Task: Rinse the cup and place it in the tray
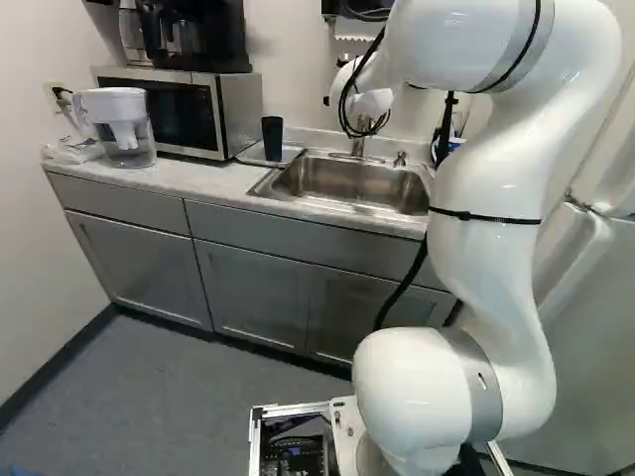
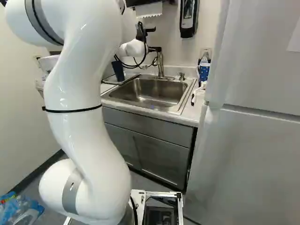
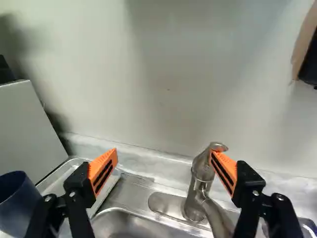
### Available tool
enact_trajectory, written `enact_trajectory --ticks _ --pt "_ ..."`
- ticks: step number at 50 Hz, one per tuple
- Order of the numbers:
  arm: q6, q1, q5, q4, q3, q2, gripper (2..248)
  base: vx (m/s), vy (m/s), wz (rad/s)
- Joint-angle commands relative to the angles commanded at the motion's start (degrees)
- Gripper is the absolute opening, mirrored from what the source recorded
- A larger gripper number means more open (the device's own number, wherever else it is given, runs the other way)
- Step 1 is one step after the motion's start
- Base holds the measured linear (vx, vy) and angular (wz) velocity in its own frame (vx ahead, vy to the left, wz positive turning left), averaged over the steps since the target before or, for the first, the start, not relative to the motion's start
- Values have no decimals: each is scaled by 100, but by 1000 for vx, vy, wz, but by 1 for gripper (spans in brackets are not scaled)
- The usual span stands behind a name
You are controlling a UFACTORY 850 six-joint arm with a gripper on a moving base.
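A white robot arm (image 1: 496, 218) reaches over a grey kitchen counter (image 1: 228, 180) toward a metal sink (image 1: 347, 180) set into its top. Its black tool (image 2: 155, 49) is open, held up near the faucet (image 3: 197, 191); in the wrist view the two fingers of the tool (image 3: 164, 154) stand wide apart, and one orange pad (image 3: 224, 172) overlaps the faucet's top, though I cannot tell if they touch. The dark blue cup (image 1: 272, 138) stands upright beside the sink, outside the tool's grip, at the shallow tray (image 1: 290, 156); whether it sits fully within the tray's rim is unclear. On the cup's other side is a microwave (image 1: 238, 109) with a black appliance (image 1: 213, 40) on top, then a clear pitcher with a white lid (image 1: 129, 119). At the right of the right base view is a large pale fridge (image 2: 253, 159).
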Motion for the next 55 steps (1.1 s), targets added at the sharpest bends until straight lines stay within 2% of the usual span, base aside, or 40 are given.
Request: enact_trajectory --ticks 36,55 --pt "0 -26 123 0 -286 -240 247 0 0 0" --pt "0 -142 123 0 143 121 247 0 0 0"
